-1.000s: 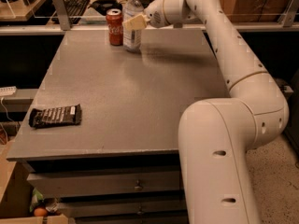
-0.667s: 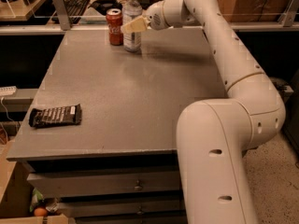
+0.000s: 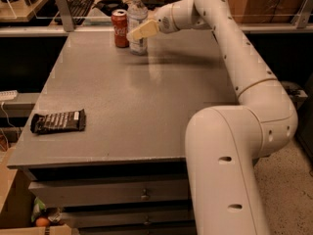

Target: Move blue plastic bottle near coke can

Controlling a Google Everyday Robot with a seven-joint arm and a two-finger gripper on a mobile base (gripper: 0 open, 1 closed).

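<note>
Claw (image 3: 134, 34) at blue plastic bottle (image 3: 137, 14)

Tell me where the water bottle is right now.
In the camera view, the bottle stands upright at the far edge of the table, just right of the red can, with the claw reaching it from the right.

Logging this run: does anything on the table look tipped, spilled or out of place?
Nothing stands out. The blue plastic bottle and coke can stand upright side by side at the far edge of the table, with the tool at the bottle. A snack wrapper lies flat near the front left corner.
</note>
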